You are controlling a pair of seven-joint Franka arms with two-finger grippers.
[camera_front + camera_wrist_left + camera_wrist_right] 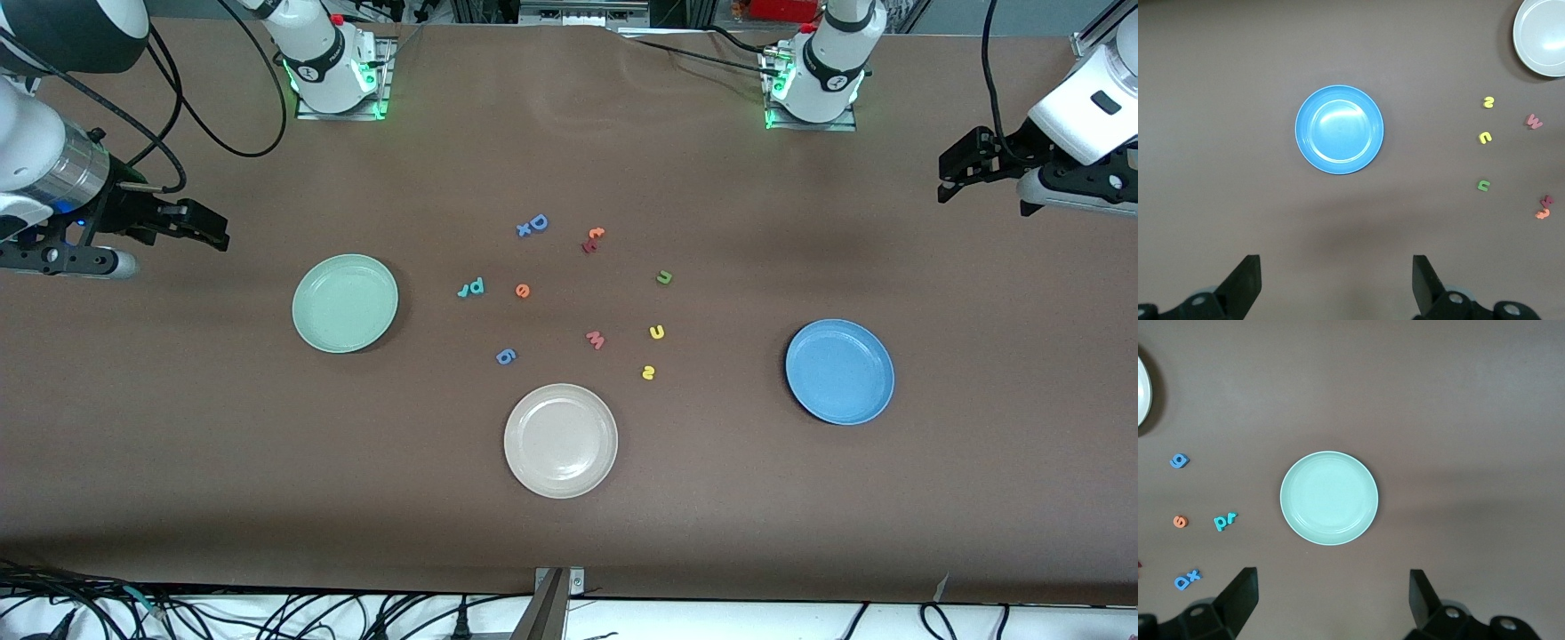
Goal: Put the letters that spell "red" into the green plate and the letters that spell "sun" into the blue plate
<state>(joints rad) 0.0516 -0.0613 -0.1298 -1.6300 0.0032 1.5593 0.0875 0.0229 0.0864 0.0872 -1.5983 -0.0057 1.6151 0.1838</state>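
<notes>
Nothing moved yet; both plates are empty.

- Right gripper (212,229): up in the air at the frame's middle height, at the edge on the right arm's end of the tabletop (569,542). Its fingers are spread wide and hold nothing.
- Left gripper (947,178): in the upper part of the frame, over the left arm's end. It is equally wide open and empty.
- "red" letters: teal r (463,291) and teal d (477,285) touch each other. The orange e (522,290) lies just beside them. All 3 sit mid-frame, near the green plate (345,303).
- "sun" letters: olive n (663,277), yellow u (657,332) and yellow s (648,372) form a loose column mid-frame. They lie between the beige plate (560,440) and the blue plate (839,372).
- Distractors: pink w (595,339), blue D (537,222), blue g (505,356), red-orange pair (592,239).

Handling, as we judge it:
- The 6 letters are tiny, flat, feather-light foam, soft and squashy, not fragile.
- They are likely to slide or stick to a finger.
- We would come straight down and pinch each across its outer edges at the tabletop.
- r and d touch, so 1 pinch may drag both.
</notes>
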